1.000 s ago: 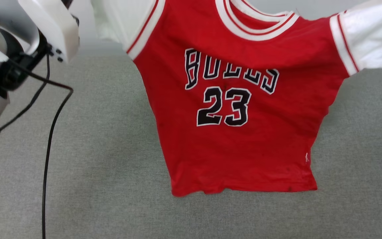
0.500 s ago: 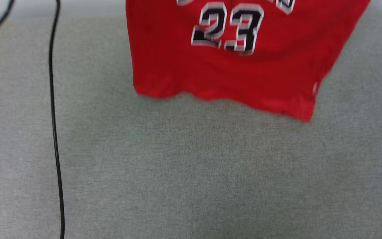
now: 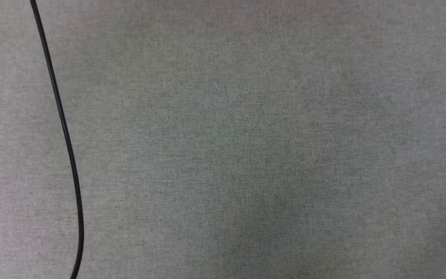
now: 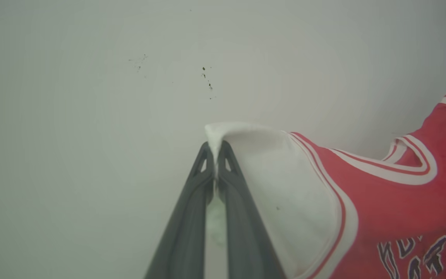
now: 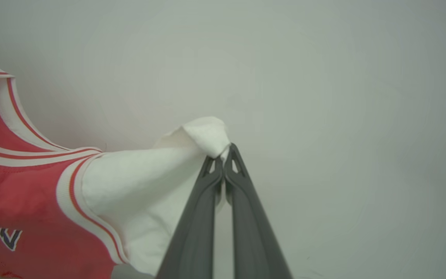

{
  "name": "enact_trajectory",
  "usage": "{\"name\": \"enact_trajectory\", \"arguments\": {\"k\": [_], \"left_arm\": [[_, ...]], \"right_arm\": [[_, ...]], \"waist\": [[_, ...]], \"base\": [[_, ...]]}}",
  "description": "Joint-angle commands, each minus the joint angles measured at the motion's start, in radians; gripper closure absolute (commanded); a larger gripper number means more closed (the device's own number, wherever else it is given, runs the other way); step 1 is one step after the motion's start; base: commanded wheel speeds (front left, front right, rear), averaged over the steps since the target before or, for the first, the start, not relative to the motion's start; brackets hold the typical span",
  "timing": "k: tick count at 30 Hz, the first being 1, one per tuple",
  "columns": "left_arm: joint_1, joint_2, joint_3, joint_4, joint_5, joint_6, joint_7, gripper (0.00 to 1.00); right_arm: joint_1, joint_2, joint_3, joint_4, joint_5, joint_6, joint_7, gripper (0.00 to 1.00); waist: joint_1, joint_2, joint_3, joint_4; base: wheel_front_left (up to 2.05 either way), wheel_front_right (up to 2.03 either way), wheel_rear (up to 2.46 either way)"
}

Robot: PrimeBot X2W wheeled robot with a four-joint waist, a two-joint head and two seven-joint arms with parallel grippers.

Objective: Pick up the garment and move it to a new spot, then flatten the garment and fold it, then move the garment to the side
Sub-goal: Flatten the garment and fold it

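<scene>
Pale wall [image 4: 91, 116] behind garment [image 4: 381, 201]

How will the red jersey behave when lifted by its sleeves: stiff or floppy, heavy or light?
Probably floppy: the garment drapes from the left gripper and right gripper. Likely light: small fingertip pinches on its white sleeves carry it. It may slip: little cloth is pinched.

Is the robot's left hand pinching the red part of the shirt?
No, the left gripper has its jaws shut on the white sleeve of the garment, not on its red body.
</scene>
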Motion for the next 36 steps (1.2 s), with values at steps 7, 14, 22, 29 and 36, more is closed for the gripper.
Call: {"name": "enact_trajectory", "arguments": {"k": [7, 14, 22, 29, 36], "left_arm": [[0.016, -0.024, -0.031, 0.107, -0.013, -0.018, -0.082, 1.0], [0.138, -0.032, -0.065, 0.148, -0.04, -0.023, -0.163, 1.0], [0.399, -0.002, -0.075, 0.111, -0.099, -0.024, -0.226, 1.0], [0.704, 0.035, -0.041, 0.006, -0.151, 0.023, -0.239, 1.0], [1.044, 0.057, -0.016, -0.146, -0.2, 0.092, -0.24, 1.0]], "right_arm": [[-0.043, 0.02, 0.085, 0.131, 0.032, -0.001, -0.079, 1.0], [0.067, 0.024, 0.185, 0.176, 0.103, -0.001, -0.15, 1.0], [0.274, 0.005, 0.317, 0.153, 0.213, -0.001, -0.211, 1.0], [0.51, -0.016, 0.389, 0.086, 0.311, -0.001, -0.269, 1.0], [0.79, -0.052, 0.398, 0.033, 0.383, -0.001, -0.311, 1.0]], "waist": [[-0.0001, 0.0, 0.052, 0.001], [-0.0001, 0.0, 0.004, 0.013], [-0.0001, 0.0, -0.088, 0.013], [-0.0001, 0.0, -0.19, 0.01], [-0.0001, 0.0, -0.293, 0.028]], "base": [[0.0, 0.0, 0.0], [0.0, 0.0, 0.0], [0.0, 0.0, 0.0], [0.0, 0.0, 0.0], [0.0, 0.0, 0.0]]}}
